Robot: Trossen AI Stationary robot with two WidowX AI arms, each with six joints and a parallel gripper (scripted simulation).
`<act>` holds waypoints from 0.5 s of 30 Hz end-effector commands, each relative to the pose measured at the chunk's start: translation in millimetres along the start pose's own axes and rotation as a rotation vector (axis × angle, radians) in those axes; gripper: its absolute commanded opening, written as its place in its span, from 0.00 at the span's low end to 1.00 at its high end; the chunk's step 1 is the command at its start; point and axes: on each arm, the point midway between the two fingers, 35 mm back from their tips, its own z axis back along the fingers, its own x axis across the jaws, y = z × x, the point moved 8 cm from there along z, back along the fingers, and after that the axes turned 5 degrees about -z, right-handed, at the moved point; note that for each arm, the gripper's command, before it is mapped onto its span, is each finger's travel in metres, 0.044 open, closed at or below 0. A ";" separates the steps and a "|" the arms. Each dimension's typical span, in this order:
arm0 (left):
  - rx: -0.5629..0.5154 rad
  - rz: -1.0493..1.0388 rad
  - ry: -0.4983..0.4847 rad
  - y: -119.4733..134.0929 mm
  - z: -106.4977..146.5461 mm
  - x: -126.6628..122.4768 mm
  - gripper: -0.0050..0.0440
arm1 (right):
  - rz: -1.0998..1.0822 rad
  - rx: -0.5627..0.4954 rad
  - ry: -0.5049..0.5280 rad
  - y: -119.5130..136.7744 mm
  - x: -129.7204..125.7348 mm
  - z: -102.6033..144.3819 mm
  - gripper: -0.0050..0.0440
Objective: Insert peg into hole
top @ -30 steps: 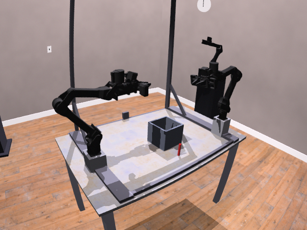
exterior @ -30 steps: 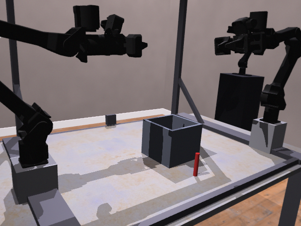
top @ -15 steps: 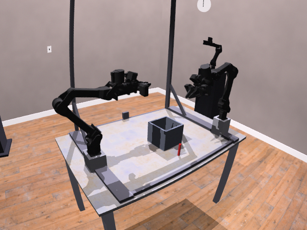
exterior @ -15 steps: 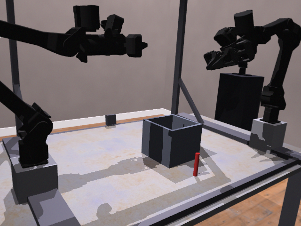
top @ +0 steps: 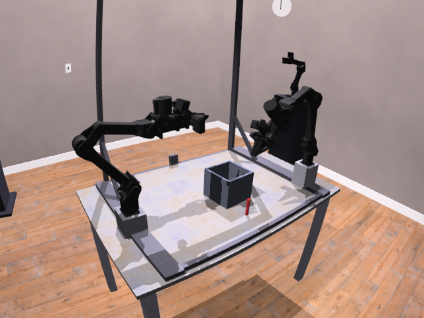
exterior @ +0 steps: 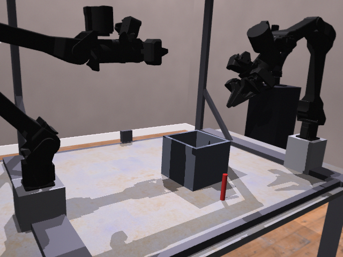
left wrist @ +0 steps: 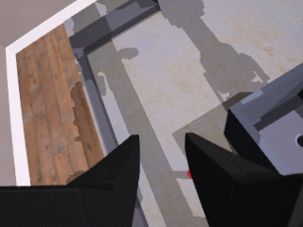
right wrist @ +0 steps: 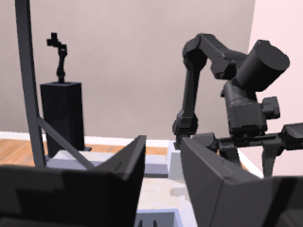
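Note:
The red peg (top: 247, 206) stands upright on the table just in front of the open grey box (top: 228, 183); it also shows in the exterior view (exterior: 223, 186) beside the box (exterior: 196, 159). My left gripper (top: 256, 149) (exterior: 232, 100) hangs high above the table's far side, tilted down toward the box, partly open and empty. In the left wrist view its fingers frame the table, with a bit of the peg (left wrist: 189, 173) and the box with its holed plate (left wrist: 299, 140) at the right. My right gripper (top: 205, 118) (right wrist: 163, 143) is held level, high above the table, partly open and empty.
A small dark cube (top: 173, 159) sits at the table's far edge. A black pedestal (exterior: 271, 116) stands behind the left arm's base. Metal frame posts (top: 235, 75) rise at the back, and a raised rail runs along the table's front edge.

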 end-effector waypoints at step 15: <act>0.307 -0.180 0.314 27.7 -92.2 8.0 0.36 | 0.002 -0.020 0.004 -8.3 -0.3 -0.3 0.32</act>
